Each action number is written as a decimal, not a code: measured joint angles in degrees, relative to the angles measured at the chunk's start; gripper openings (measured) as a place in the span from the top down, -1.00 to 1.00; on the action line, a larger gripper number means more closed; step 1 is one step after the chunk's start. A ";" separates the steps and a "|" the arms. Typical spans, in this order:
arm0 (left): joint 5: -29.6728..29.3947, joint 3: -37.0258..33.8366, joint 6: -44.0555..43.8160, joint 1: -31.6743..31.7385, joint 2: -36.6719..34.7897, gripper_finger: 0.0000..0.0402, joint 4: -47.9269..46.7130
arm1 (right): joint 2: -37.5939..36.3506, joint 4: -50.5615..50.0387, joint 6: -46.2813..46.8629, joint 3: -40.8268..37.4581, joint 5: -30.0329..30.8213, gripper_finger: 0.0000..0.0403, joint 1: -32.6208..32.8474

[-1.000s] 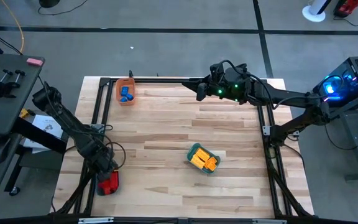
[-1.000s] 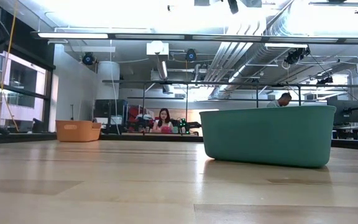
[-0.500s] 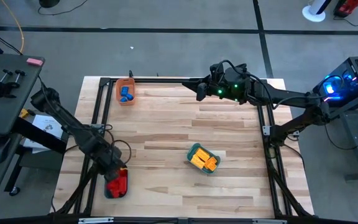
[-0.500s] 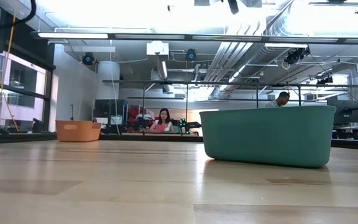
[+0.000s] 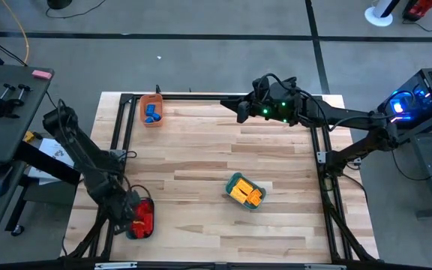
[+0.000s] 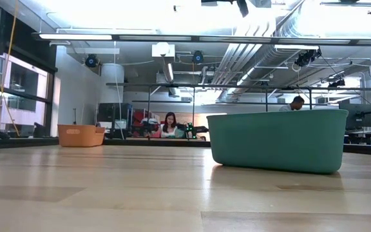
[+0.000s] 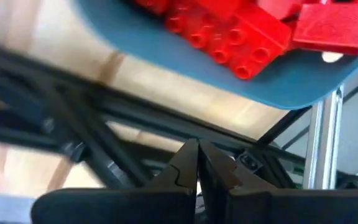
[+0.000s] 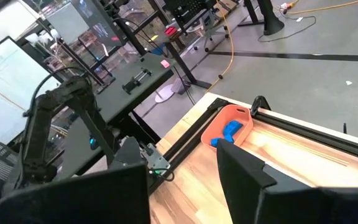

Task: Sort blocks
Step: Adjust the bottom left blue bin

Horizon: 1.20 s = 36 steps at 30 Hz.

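Observation:
Red blocks (image 5: 142, 215) (image 7: 229, 31) lie in a teal-blue tray (image 5: 130, 232) (image 7: 166, 56) at the table's near left corner. My left gripper (image 5: 124, 213) (image 7: 197, 152) is shut just left of that tray, over the black table frame, with a gap between it and the tray. Blue blocks (image 5: 152, 112) (image 8: 230, 129) lie in an orange tray (image 5: 142, 105) at the far left. Yellow-orange blocks (image 5: 247, 195) fill a teal tray (image 5: 232, 182) (image 6: 275, 142) right of centre. My right gripper (image 5: 240, 112) (image 8: 184, 158) hangs open and high over the far edge, holding nothing.
The black frame rails (image 5: 118, 135) run along the table's left, far and right edges. Bare wood spans the middle between the three trays. A desk (image 5: 6, 97) stands beyond the left edge. People sit in the room behind the table (image 6: 170, 125).
My left gripper has swung toward the table's right beside the red-block tray, then drawn back toward the near left corner, staying shut. The tray with the red blocks has slid a little toward the table's right.

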 joint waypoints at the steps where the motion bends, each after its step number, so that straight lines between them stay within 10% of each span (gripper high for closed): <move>1: 0.01 0.00 1.33 -0.18 1.02 1.00 1.02 | 0.00 0.00 0.00 0.00 -0.12 0.52 0.00; 36: -3.73 -0.04 18.15 15.48 11.51 1.00 12.05 | 0.00 -0.24 -0.02 0.00 -3.94 0.52 0.00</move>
